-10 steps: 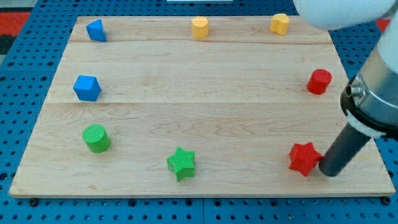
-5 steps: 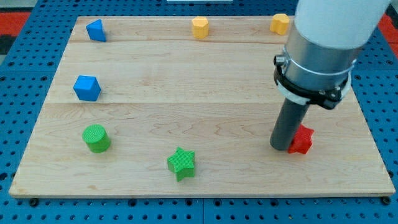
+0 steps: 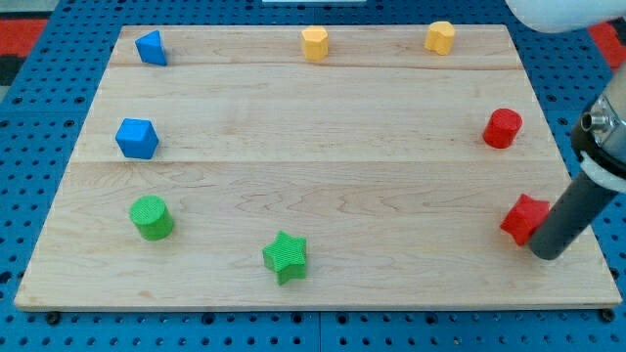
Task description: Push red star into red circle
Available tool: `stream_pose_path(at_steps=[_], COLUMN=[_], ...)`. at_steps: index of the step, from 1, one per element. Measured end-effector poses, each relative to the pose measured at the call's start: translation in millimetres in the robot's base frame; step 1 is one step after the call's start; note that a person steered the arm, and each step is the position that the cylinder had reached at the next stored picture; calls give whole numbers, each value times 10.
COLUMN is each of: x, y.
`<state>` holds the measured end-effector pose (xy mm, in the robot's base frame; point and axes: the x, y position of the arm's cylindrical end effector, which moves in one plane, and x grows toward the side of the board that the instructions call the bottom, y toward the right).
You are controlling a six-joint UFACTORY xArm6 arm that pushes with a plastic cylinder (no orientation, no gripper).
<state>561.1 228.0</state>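
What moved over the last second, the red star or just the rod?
Both. The red star slid toward the view's right and slightly up, ending nearer the board's right edge, below the red circle and still apart from it. My tip swung to the star's left, then back to its lower right, where it now sits against it. The red circle and the other blocks stayed put.

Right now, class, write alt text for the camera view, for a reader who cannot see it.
My tip touches the red star from the view's lower right, near the wooden board's right edge, with the red circle above it. Two yellow blocks sit along the top, two blue blocks at left, and a green circle and green star along the bottom.
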Motion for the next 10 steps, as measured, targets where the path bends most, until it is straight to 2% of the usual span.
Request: stream_pose_path(at_steps=[2,4,10], x=[-330,-436,-1129], y=[-328,101,135])
